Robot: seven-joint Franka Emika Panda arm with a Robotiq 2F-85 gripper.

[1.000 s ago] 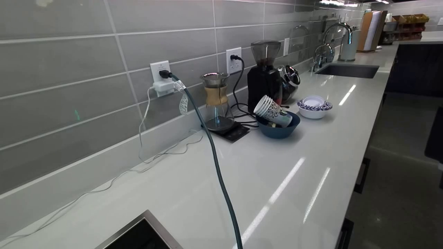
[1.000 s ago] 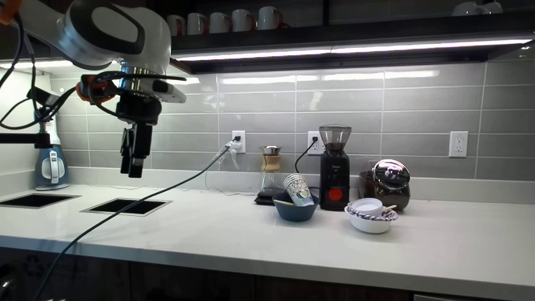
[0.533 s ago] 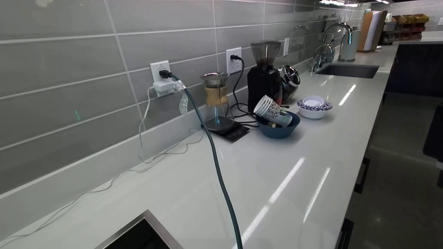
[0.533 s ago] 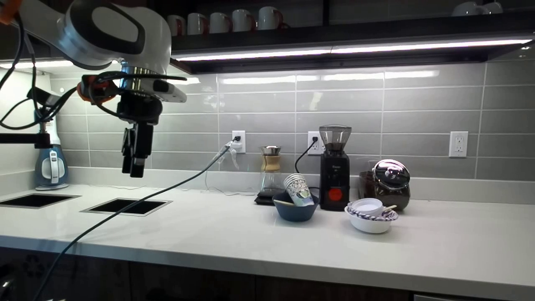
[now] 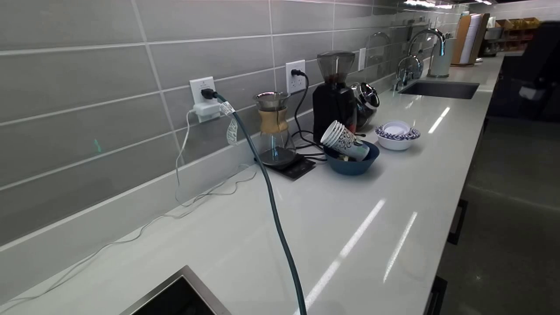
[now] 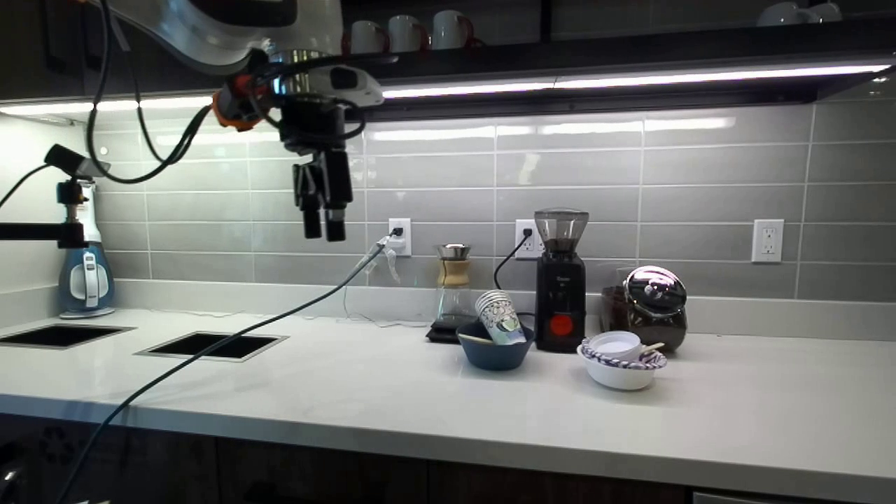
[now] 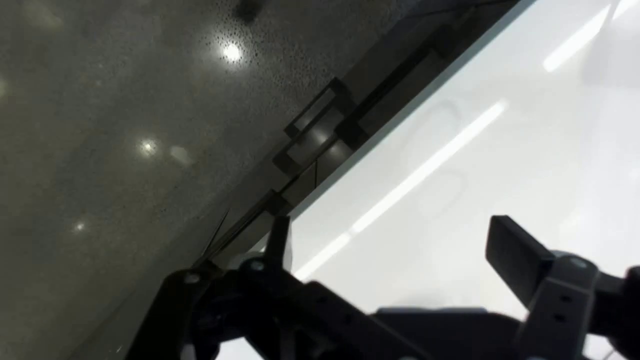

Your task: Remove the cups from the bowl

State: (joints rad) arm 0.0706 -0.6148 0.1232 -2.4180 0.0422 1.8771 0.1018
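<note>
Well apart below the black 2-fingered gripper [image 6: 324, 231], spread wide, white tapered paper-looking cups [image 6: 500, 320] lean in a round dark-blue bowl [image 6: 495, 358]: probably light, crushable; pinch gently mid-wall.

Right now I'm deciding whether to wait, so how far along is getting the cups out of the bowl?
Done: no removal shows; the nested cups lean inside the blue bowl in both exterior views.
In hand: nothing; the wrist view shows the gripper open, with no cups or bowl in sight.
Left: with the cups in the bowl, probably reaching, grasping and lifting them out.
</note>
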